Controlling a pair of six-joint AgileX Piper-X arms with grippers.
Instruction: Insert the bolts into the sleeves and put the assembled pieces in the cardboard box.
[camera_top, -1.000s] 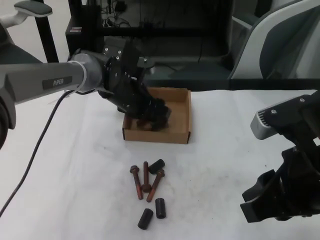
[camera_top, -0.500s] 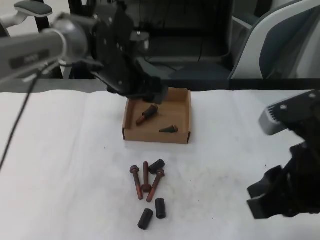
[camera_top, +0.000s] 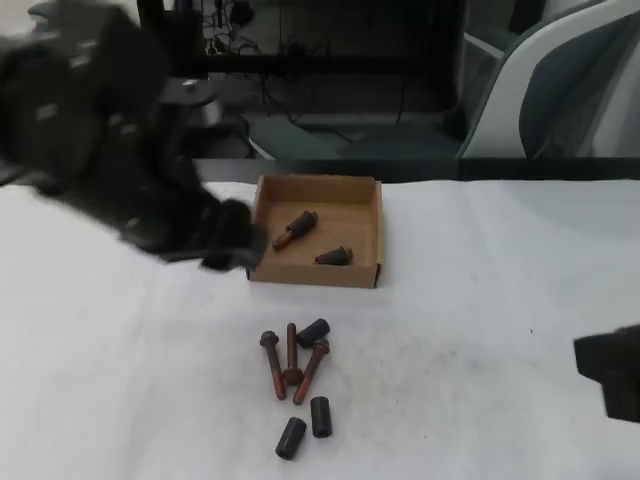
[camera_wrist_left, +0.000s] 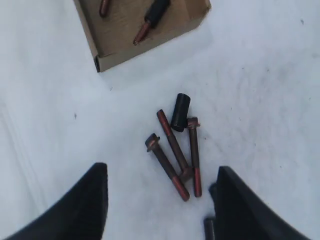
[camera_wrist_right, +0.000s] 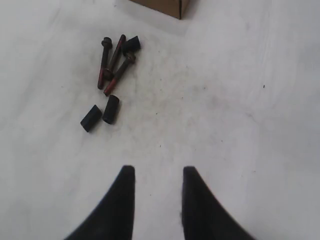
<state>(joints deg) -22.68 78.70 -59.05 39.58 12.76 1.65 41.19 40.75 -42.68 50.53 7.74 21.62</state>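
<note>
Fingers (camera_wrist_left: 92, 205) spread on left gripper (camera_wrist_left: 161, 170) nr cardboard box (camera_top: 315, 275); right gripper (camera_wrist_right: 156, 172) also spread; 3 bolts (camera_top: 272, 365) & 3 sleeves (camera_top: 320, 416) nr box.

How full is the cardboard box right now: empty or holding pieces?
Not empty. Two pieces lie inside the cardboard box: one piece toward its back, another piece nearer its front wall.

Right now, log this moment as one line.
cardboard box: two assembled pieces | bench: three bolts, three sleeves loose | left tool: open, empty | right tool: open, empty
</note>
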